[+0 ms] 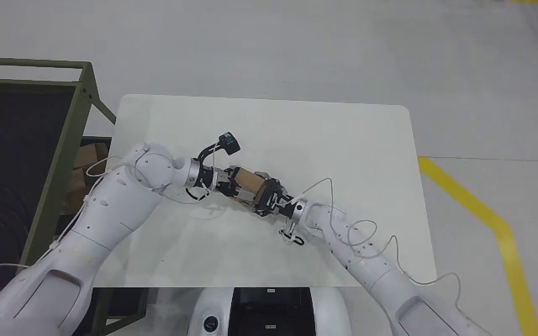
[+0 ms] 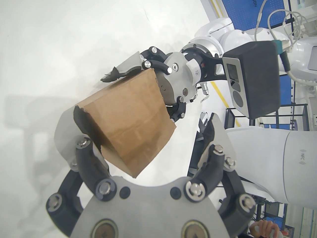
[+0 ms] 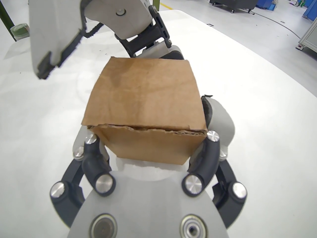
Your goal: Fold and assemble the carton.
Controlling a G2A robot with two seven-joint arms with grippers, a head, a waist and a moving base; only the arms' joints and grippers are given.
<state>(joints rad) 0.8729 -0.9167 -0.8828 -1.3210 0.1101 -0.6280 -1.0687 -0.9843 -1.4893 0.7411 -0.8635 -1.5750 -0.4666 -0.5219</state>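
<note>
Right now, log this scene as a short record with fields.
carton: brown cardboard, box-shaped, between both hands over the middle of the table
right hand: closing on one end of the carton, fingers on opposite sides
left hand: open at the other end; one finger against the carton, the other clear of it
table: white, rounded corners

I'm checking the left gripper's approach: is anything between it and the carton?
Nothing visible. The carton sits inside the open left gripper, touching one finger and apart from the other. The right gripper is closing on its far end.
</note>
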